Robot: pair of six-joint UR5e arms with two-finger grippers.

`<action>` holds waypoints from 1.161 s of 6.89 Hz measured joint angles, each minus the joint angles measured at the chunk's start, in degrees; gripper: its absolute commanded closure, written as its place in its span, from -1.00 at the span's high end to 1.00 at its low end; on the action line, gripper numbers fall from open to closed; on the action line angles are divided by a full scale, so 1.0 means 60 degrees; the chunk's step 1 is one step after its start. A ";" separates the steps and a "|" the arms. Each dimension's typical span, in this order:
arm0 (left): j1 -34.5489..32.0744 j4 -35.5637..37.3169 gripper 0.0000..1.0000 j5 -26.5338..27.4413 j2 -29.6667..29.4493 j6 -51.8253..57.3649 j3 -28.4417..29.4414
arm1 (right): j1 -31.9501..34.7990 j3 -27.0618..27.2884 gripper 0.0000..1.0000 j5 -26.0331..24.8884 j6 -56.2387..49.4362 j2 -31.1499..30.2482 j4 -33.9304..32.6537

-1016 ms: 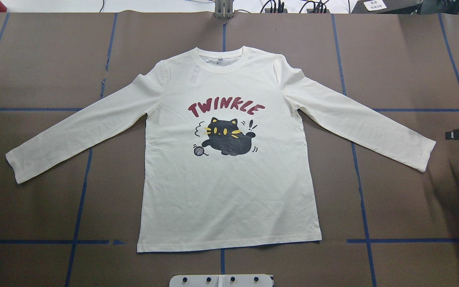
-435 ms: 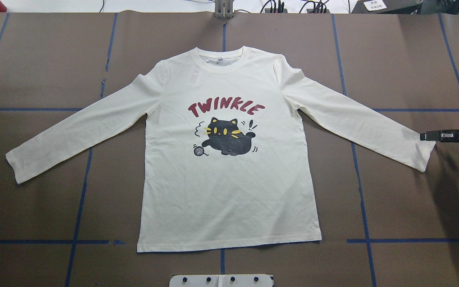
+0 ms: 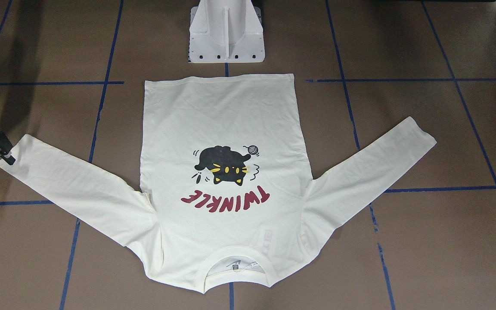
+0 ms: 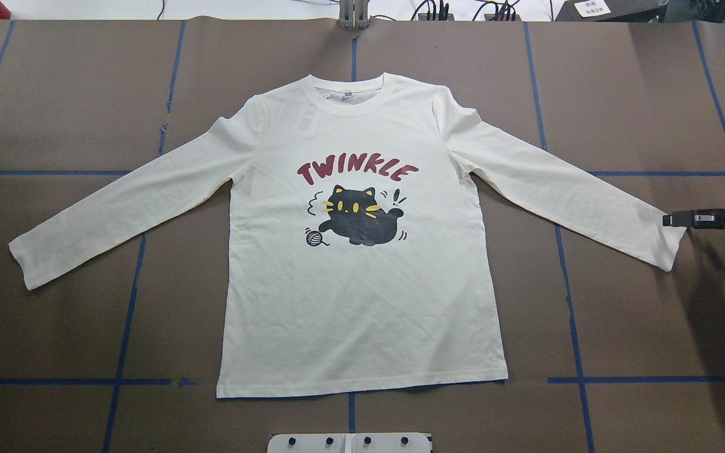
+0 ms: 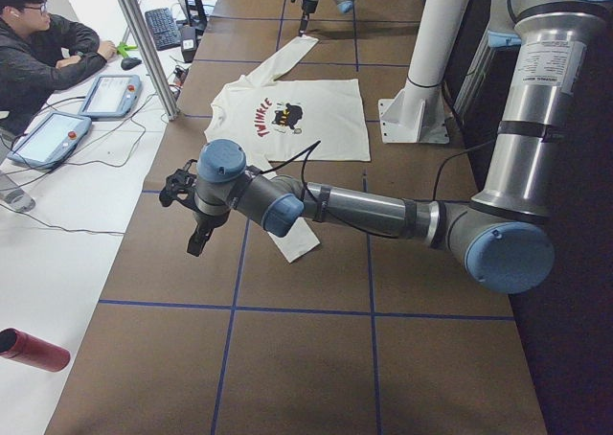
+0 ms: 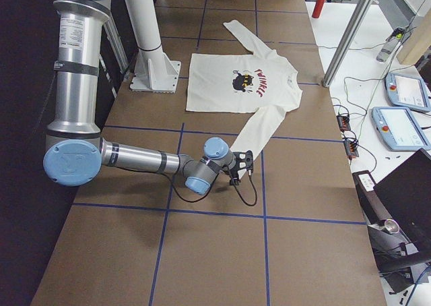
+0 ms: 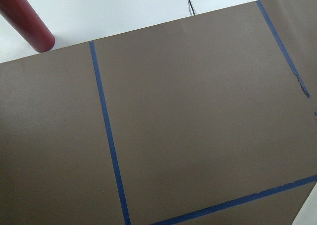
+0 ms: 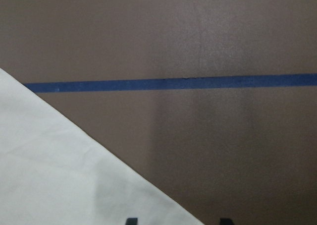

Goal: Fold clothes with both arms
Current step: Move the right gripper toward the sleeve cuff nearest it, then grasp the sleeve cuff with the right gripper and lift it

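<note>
The cream-white T-shirt (image 4: 362,302) lies flat with the cat print and "TWINKLE" face up and both sleeves spread out; it also shows in the front-facing view (image 3: 222,125). My right gripper (image 4: 671,220) is low at the end of the right sleeve's cuff (image 4: 669,246). In the right wrist view its fingertips (image 8: 131,220) stand apart, open, at the sleeve's edge (image 8: 64,175). It also shows in the front-facing view (image 3: 6,157). My left gripper (image 5: 196,239) shows only in the exterior left view, above the table beyond the left cuff (image 5: 302,248); it is open.
The white pedestal base (image 3: 226,38) stands just behind the shirt's hem. A red cylinder (image 7: 27,22) lies off the table's far left corner. An operator (image 5: 38,42) sits with tablets beyond the far edge. Blue tape lines (image 4: 567,302) cross the brown table.
My right gripper has come in from the right edge toward the right cuff and now barely moves there. The shirt has not moved.
</note>
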 measured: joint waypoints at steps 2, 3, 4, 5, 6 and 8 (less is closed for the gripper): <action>0.0001 0.0000 1.00 -0.0006 -0.0004 0.0001 0.0000 | -0.0007 0.0000 -0.08 -0.0001 -0.0010 -0.0037 -0.0001; 0.0003 0.0000 1.00 -0.0003 -0.0005 0.0001 -0.0001 | -0.0007 0.0021 -0.99 0.0001 -0.0009 -0.0043 0.0001; 0.0006 0.0000 1.00 -0.0001 -0.0005 -0.0002 -0.0001 | -0.0008 0.0057 -1.00 0.0012 0.0002 -0.0044 0.0005; 0.0010 0.0000 1.00 0.0000 -0.0005 -0.0008 -0.0001 | -0.0008 0.0074 -1.00 0.0012 0.0008 -0.0040 0.0004; 0.0012 0.0000 1.00 -0.0003 -0.0005 -0.0012 -0.0001 | -0.0002 0.0093 -1.00 -0.0002 0.0003 -0.0024 0.0006; 0.0014 0.0000 1.00 -0.0006 -0.0010 -0.0013 -0.0001 | 0.0032 0.0310 -1.00 -0.0004 -0.0023 0.0039 -0.0041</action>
